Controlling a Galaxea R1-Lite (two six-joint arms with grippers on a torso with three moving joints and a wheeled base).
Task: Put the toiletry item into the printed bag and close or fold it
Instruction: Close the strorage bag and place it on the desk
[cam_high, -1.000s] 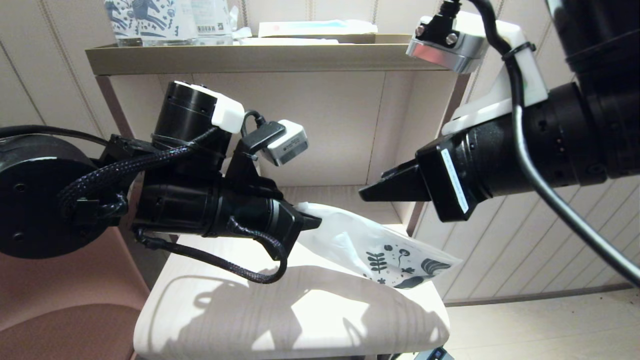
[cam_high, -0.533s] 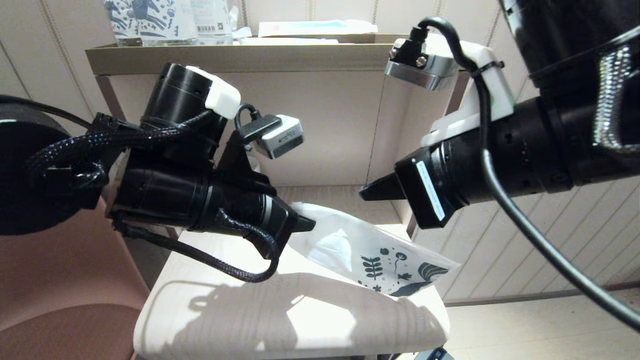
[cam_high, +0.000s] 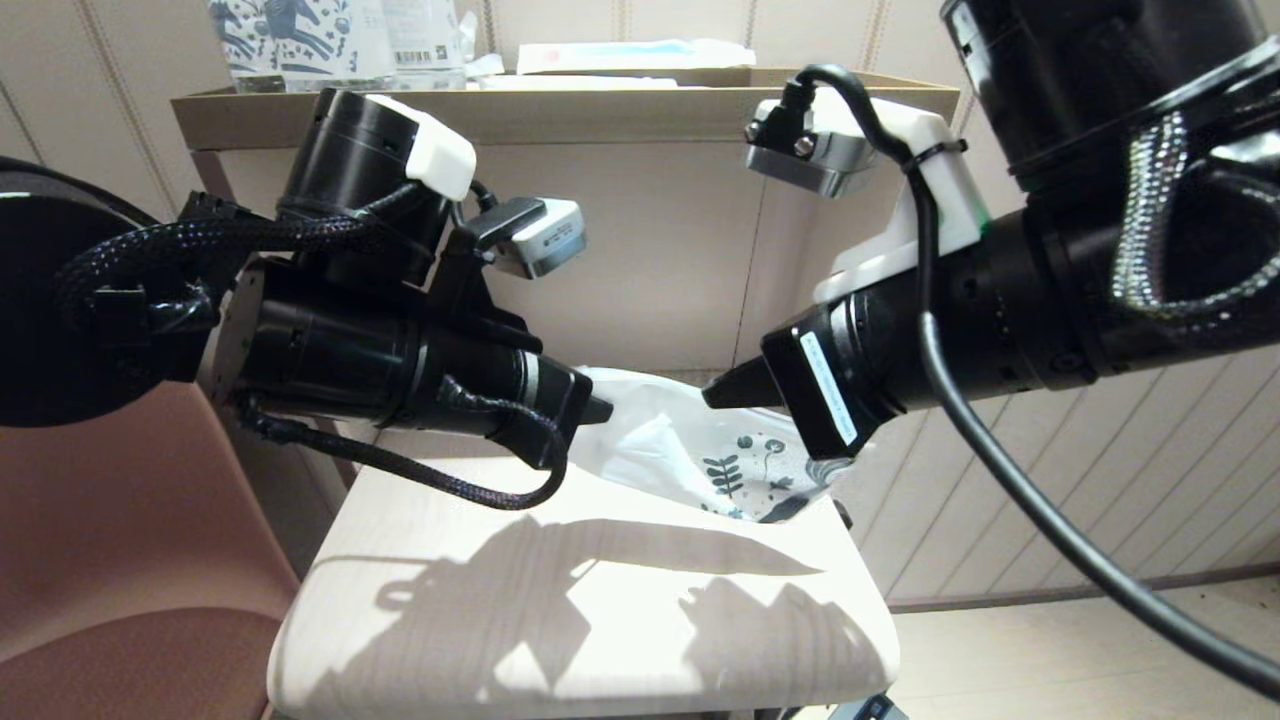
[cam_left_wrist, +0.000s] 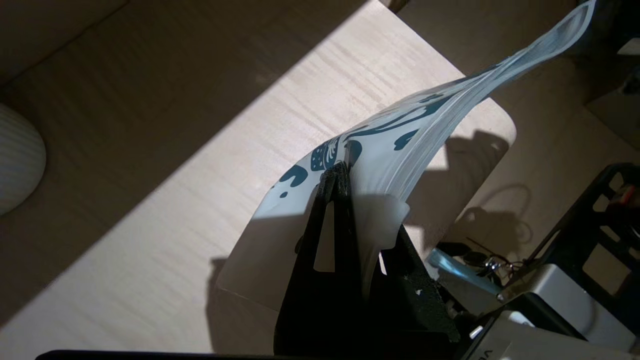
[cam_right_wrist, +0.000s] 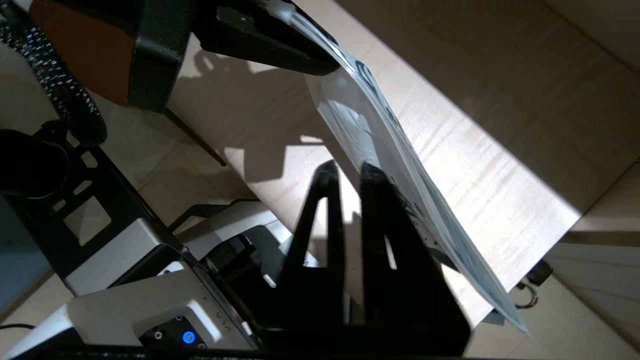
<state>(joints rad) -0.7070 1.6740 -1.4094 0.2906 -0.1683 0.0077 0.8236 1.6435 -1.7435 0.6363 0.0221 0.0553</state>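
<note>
White plastic with a dark-blue leaf print, the printed bag (cam_high: 700, 455) hangs in the air just above the pale wooden shelf (cam_high: 600, 620), a white item dimly visible inside it. The left gripper (cam_left_wrist: 340, 182) is clamped on the bag's edge beside the print, holding it up. The right gripper (cam_right_wrist: 347, 172) sits just beside the bag's printed end, its two fingers (cam_right_wrist: 375, 175) a narrow gap apart with nothing visible between them. Up on the top shelf stands a horse-patterned package (cam_high: 290, 35).
</note>
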